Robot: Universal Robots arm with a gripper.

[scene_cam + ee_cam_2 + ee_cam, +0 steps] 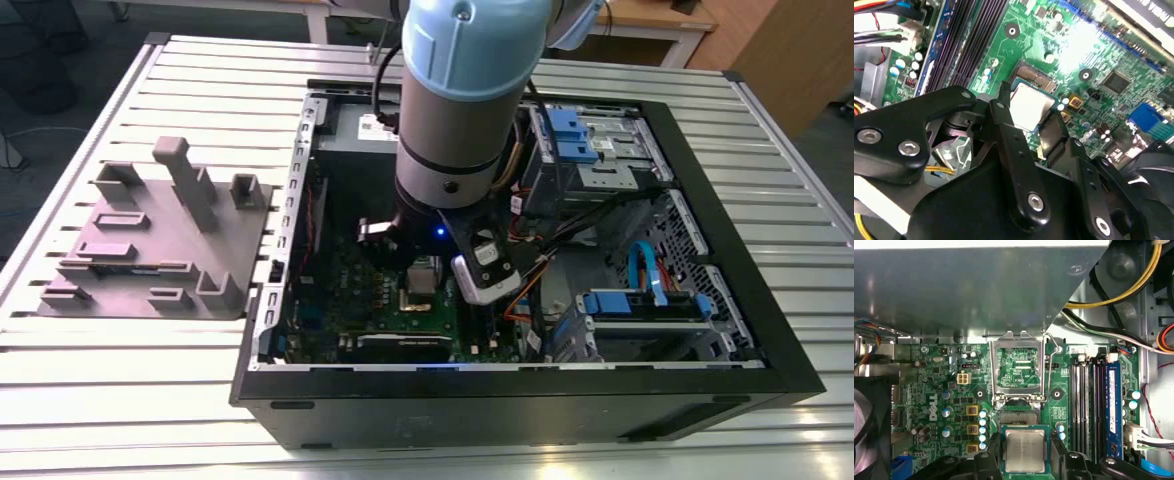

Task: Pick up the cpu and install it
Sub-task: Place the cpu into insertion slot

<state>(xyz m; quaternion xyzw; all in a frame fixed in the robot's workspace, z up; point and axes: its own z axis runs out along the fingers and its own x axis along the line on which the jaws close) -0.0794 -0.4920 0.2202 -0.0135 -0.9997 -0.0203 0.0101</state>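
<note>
Two black fingers [1014,140] of the gripper [1026,442] pinch the cpu [1025,451], a flat silvery square with a paler rim, at a narrow spread, just beside the bare socket [1018,416]. Both wrist views show this grip. Farther off, the first wrist view shows the raised metal load plate [1019,371]. The exterior view adds the black case [534,400] and a grey posted block [154,240] at the exterior view's left.

Workshop lab: slotted aluminium bench [134,392], opened computer [507,402].
</note>
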